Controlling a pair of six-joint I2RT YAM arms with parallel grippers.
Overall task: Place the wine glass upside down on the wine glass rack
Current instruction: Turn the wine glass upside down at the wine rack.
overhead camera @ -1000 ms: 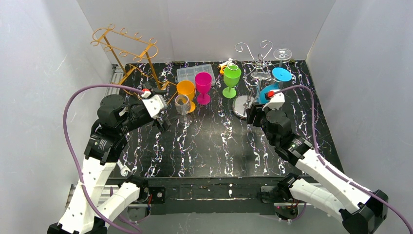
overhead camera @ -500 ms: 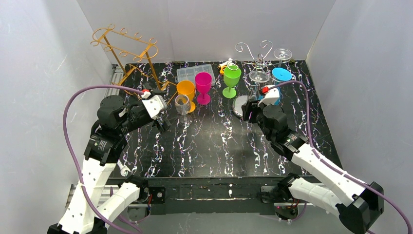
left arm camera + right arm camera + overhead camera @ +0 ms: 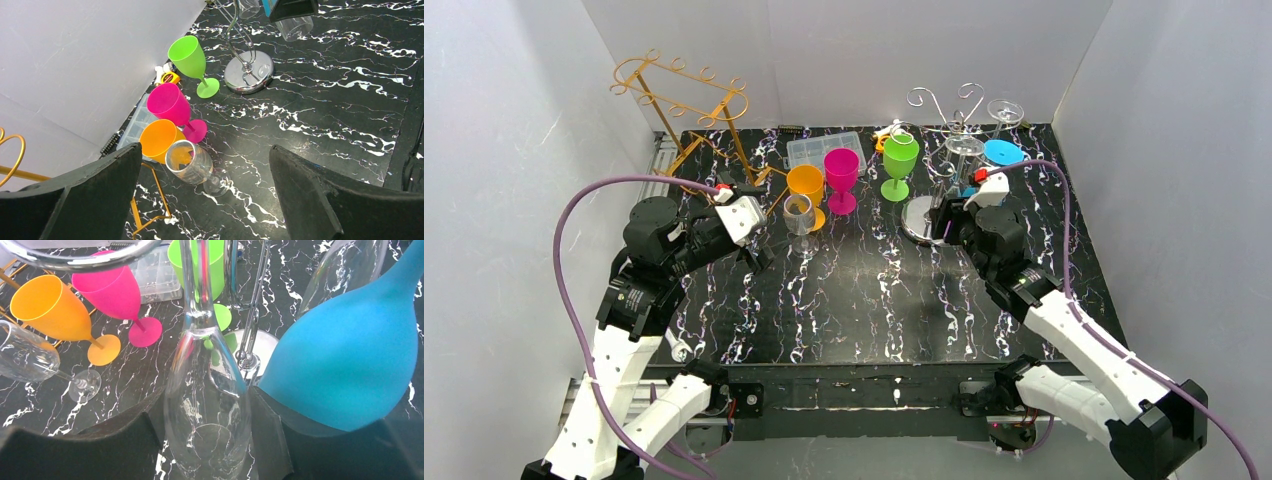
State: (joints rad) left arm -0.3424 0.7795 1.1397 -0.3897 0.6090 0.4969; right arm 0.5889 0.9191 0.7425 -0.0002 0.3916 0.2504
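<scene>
Black, white-veined marble-look desk (image 3: 864, 300). Two wire racks: scrolled gold rack (image 3: 686, 110) far left, chrome wine glass rack (image 3: 248, 71) on a round mirrored base at right. Seven stemmed glasses counted. Three clear. Four matte plastic: orange goblet (image 3: 805, 183), magenta goblet (image 3: 841, 165) and green goblet (image 3: 900, 155) upright, blue goblet (image 3: 350, 365) inverted at the chrome rack. Right tool (image 3: 205, 450) clamped around the bowl of a smooth clear wine glass (image 3: 207, 390), stem up among the rack's arms, just beside the blue goblet. Left tool (image 3: 205, 155) spread wide, holding nothing.

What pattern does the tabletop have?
Tabletop: black with white marble veining; top external view shows it best.
</scene>
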